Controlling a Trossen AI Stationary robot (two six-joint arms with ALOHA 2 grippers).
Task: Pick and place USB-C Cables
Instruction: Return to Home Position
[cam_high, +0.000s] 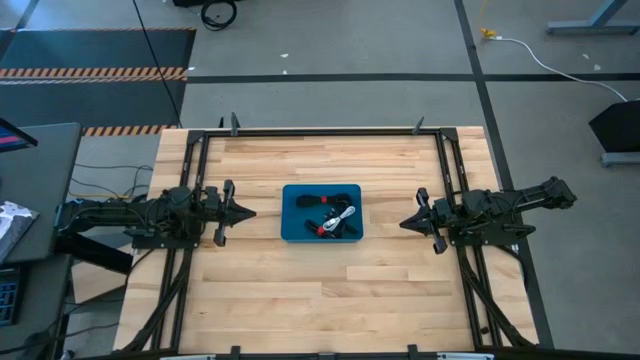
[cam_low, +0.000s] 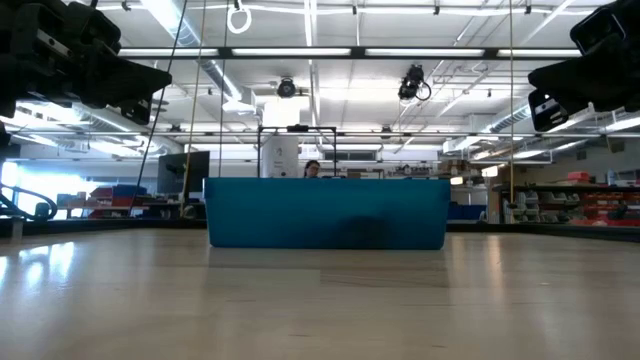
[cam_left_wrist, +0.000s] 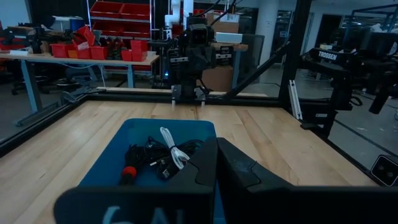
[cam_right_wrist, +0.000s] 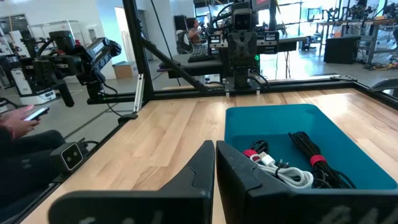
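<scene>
- Fingers first — left fingers (cam_high: 240, 211) are pressed together, holding nothing, well left of the bin (cam_high: 290, 232).
- USB-C cables (cam_high: 330, 216) lie tangled inside that blue bin, mid tabletop (cam_high: 320, 300).
- Right fingers (cam_high: 408, 222) are also closed and empty, well right of the bin.
- Judged: sorting looks done; both arms are already at rest — next needs no retraction, no grasp.
- Bare wood lies either side; black frame rails (cam_high: 320, 131) border the edges.

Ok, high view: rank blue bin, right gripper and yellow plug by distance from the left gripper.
1. The blue bin, centre of the table, facing the left gripper.
2. The right gripper, past the bin's far side.
3. The yellow plug, off on the floor.
</scene>
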